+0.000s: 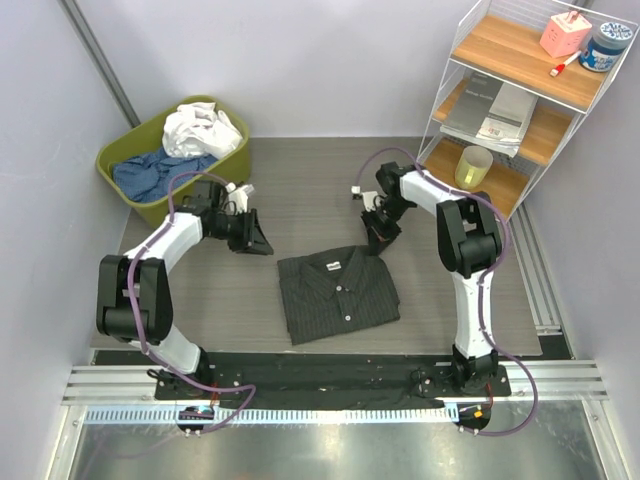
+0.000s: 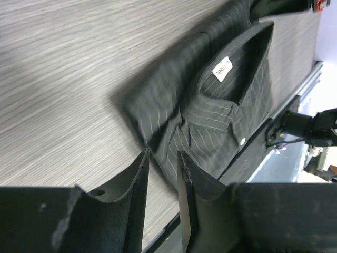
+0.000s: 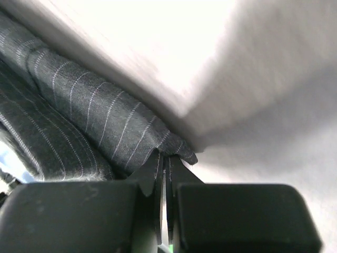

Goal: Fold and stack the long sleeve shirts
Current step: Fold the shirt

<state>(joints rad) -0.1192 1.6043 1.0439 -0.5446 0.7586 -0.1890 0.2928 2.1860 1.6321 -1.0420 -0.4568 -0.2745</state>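
Observation:
A dark pinstriped long sleeve shirt [image 1: 337, 292] lies folded in the middle of the table, collar and white label toward the far side. My right gripper [image 1: 378, 238] is at its far right corner. In the right wrist view the fingertips [image 3: 164, 158] are pinched on a fold of the striped cloth [image 3: 95, 113]. My left gripper [image 1: 255, 238] hovers just off the shirt's far left corner, over bare table. Its fingers [image 2: 163, 158] stand a little apart with nothing between them, and the shirt [image 2: 210, 110] lies just beyond the tips.
A green bin [image 1: 128, 138] at the back left holds a white garment [image 1: 203, 130] and a blue one [image 1: 155, 172]. A white wire shelf [image 1: 520, 100] with a yellow cup [image 1: 473, 167] stands at the back right, close to the right arm.

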